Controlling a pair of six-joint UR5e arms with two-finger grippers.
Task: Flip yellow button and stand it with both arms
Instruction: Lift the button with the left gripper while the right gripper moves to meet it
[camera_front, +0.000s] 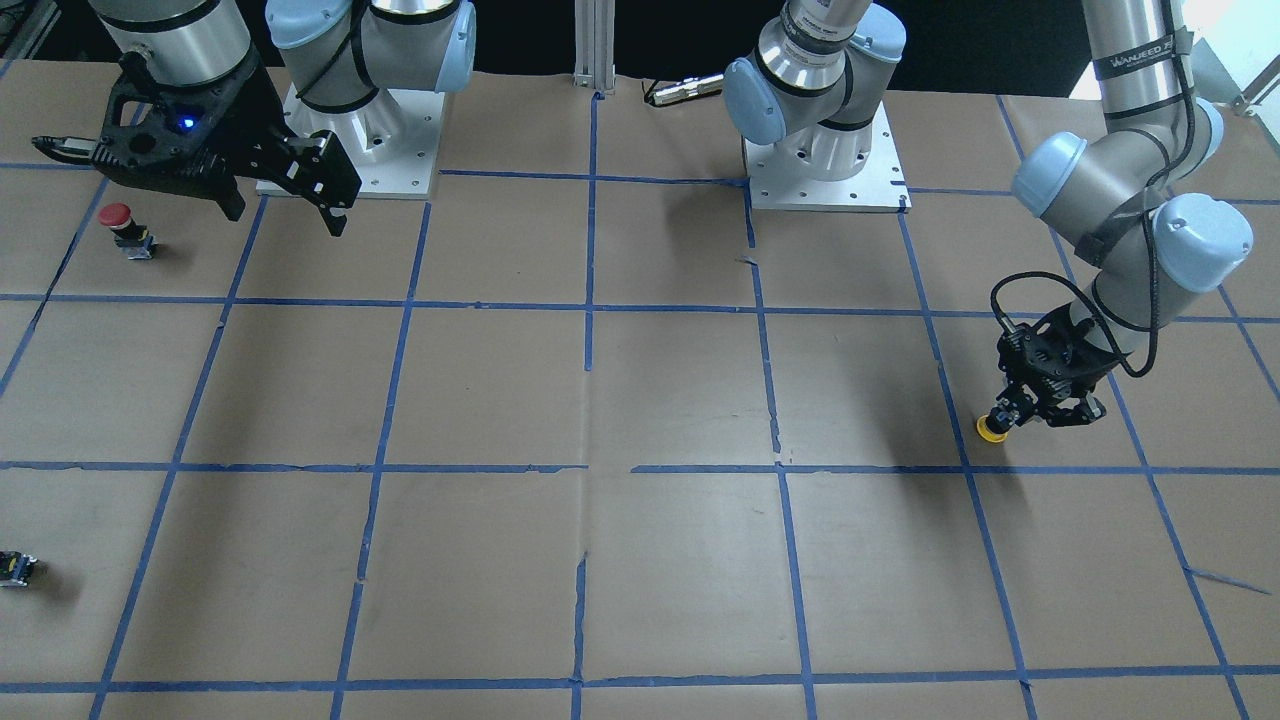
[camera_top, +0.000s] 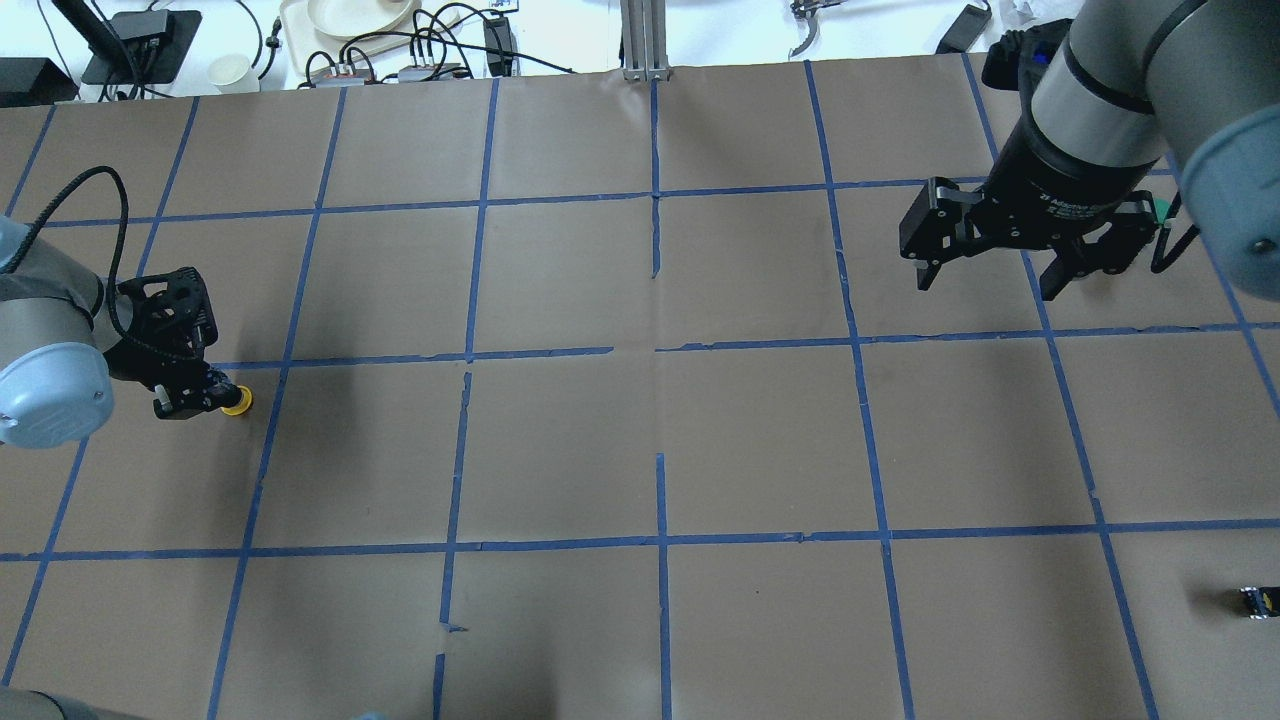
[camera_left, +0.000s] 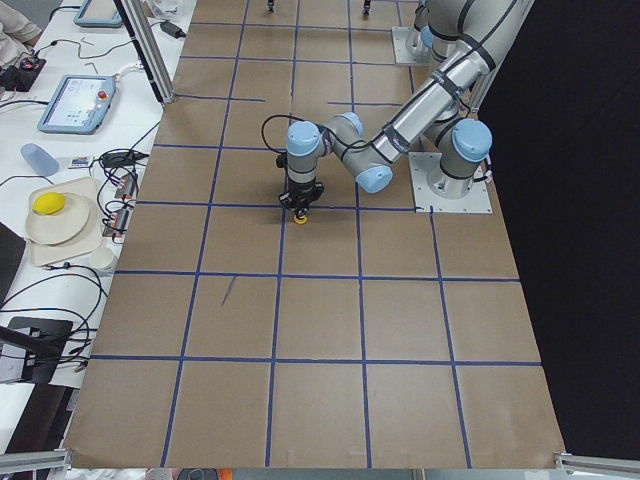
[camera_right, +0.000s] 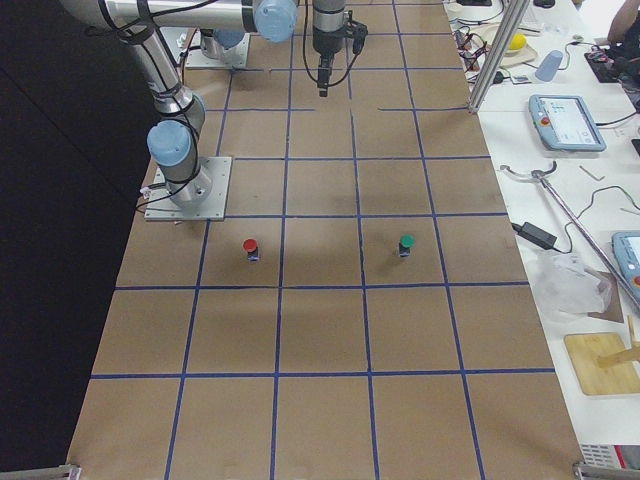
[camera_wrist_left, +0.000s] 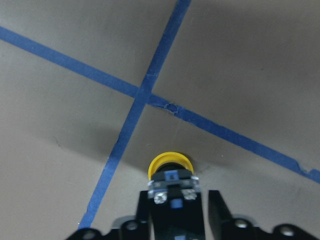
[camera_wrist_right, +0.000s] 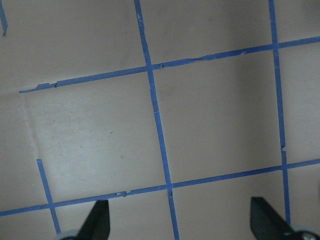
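At one end of the bench, we record the left tool (camera_wrist_left: 178, 205) clenched on the dark body of the yellow button (camera_wrist_left: 170, 161). The cap points down at the bench (camera_front: 680, 380), beside a crossing of blue tape (camera_wrist_left: 145, 95) (whether the cap touches the bench cannot be judged). We note the right tool (camera_top: 985, 285) released and spread wide, holding nothing, raised at the opposite end. A red button (camera_front: 118, 218) stands upright near it. A green button stands well in from the bench edge.

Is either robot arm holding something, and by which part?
The left gripper holds the yellow button by its black switch body, with the yellow cap sticking out in front. The right gripper is open, holding nothing.
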